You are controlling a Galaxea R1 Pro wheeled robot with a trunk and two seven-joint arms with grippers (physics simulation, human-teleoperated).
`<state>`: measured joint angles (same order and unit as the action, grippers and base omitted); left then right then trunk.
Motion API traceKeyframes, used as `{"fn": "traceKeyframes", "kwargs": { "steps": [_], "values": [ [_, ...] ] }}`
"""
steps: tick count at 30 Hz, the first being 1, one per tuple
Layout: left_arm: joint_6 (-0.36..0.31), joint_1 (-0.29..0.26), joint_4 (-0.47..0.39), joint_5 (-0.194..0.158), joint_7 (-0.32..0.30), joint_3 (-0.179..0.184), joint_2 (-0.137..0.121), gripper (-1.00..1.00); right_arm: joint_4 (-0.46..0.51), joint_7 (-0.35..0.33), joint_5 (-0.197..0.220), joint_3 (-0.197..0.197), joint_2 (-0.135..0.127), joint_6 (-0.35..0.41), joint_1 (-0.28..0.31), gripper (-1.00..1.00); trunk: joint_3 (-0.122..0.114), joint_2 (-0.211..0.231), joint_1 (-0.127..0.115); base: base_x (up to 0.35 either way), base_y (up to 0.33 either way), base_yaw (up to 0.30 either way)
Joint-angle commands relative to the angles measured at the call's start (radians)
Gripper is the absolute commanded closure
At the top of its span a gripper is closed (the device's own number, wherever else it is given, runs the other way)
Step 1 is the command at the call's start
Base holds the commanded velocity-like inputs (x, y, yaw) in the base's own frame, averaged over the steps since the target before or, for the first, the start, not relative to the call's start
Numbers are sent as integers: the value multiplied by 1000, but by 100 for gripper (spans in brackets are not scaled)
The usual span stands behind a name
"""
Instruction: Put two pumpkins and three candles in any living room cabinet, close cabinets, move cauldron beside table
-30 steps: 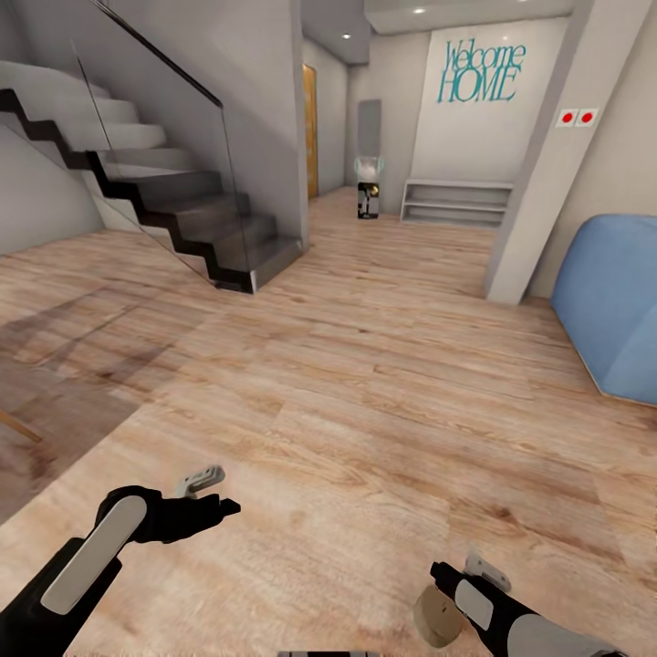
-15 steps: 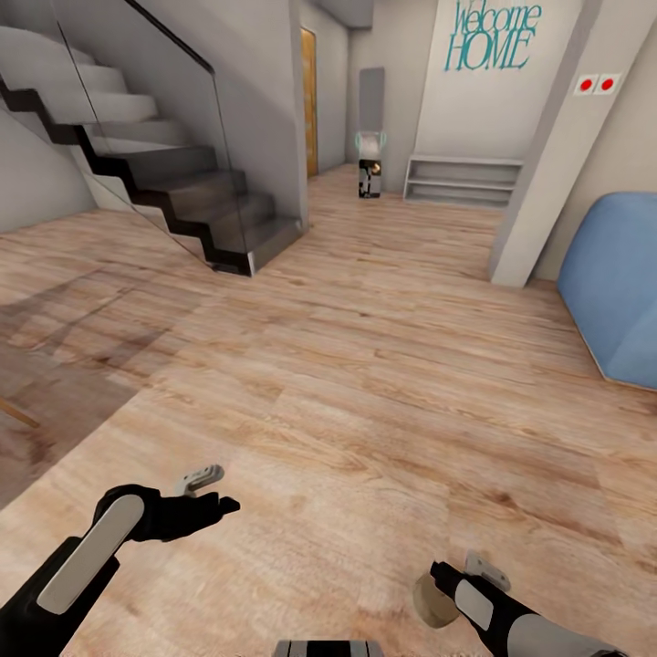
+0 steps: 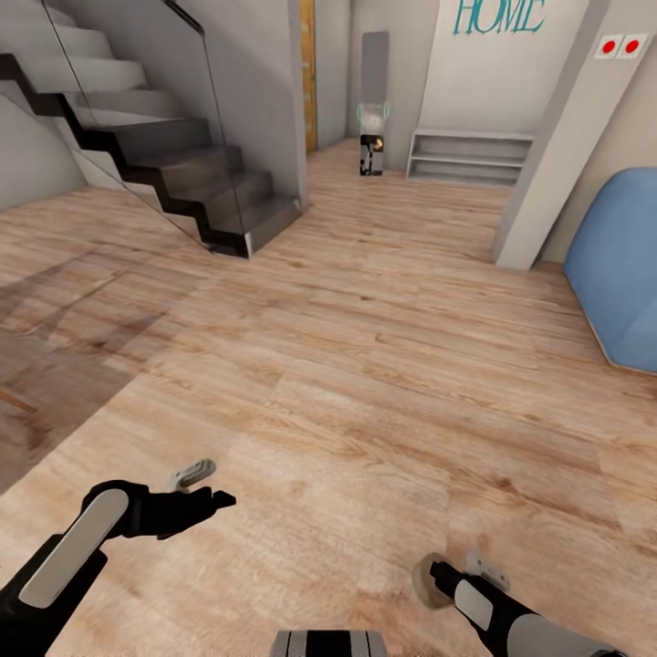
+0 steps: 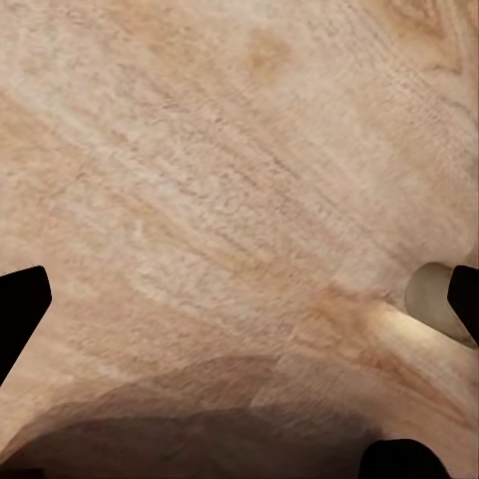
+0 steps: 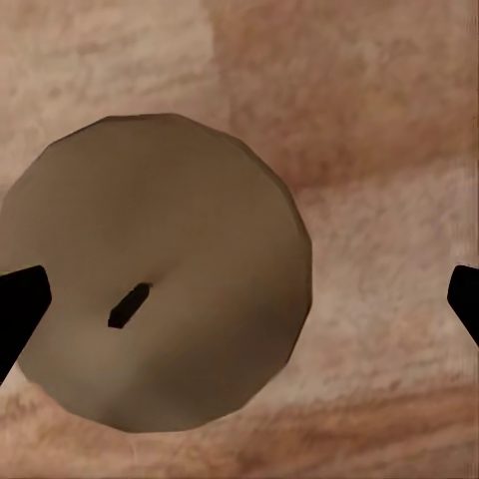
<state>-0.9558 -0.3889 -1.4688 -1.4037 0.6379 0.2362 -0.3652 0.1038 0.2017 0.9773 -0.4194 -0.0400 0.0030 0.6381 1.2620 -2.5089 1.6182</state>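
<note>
Right gripper (image 3: 436, 578) is low over the light wood plank floor (image 3: 365, 383), and against its tip sits a short brownish-tan cylindrical candle (image 3: 425, 580); in the right wrist view the candle's round top with its dark wick (image 5: 150, 271) lies between the two black fingertips (image 5: 20, 304), one of them at its rim, the other apart from it, so the jaws are not pinching it. Left gripper (image 3: 203, 486) hangs over bare floor with its fingers spread and nothing between them. No dark wood cabinet in sight, but this looks like a reach down to pick up the candle, and the sensible way is a level wrist and gentle arm moves so the candle is not knocked over. Room-wise, there is plenty: wide open planks ahead. Edges to mind are the dark staircase with its glass panel (image 3: 182, 155) off to the left, the pale wall pillar (image 3: 547, 164) to the right, and the big blue rounded cushion (image 3: 620, 274) just past it.
</note>
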Motion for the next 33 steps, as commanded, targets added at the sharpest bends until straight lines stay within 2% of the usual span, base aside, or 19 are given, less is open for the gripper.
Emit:
{"fn": "traceKeyframes", "kwargs": {
  "steps": [1, 3, 24, 28, 33],
  "values": [
    [0, -1, -1, -10, 10, -1, 0, -100, 2, 5, 9, -9, -1, 0, 0, -100, 5, -1, 0, 0, 0, 0],
    [0, -1, -2, -11, 10, -4, 1, -100, 2, 5, 9, -9, -1, 0, 0, -100, 12, -1, 1, 0, 0, 0],
    [0, -1, -5, -12, 9, -1, 2, -100, 2, -50, 7, -11, -1, -22, 0, -100, 12, -1, 1, 0, 0, 0],
    [0, -1, -5, -12, 9, -3, 2, -100, 2, -99, 6, -12, -1, -23, 0, -100, 12, -1, 1, 0, 0, 0],
    [0, -1, -5, -12, 9, -4, 2, -100, 2, -114, 6, -12, -1, -24, 0, -100, 12, -1, 1, 13, 0, 0]
  ]
}}
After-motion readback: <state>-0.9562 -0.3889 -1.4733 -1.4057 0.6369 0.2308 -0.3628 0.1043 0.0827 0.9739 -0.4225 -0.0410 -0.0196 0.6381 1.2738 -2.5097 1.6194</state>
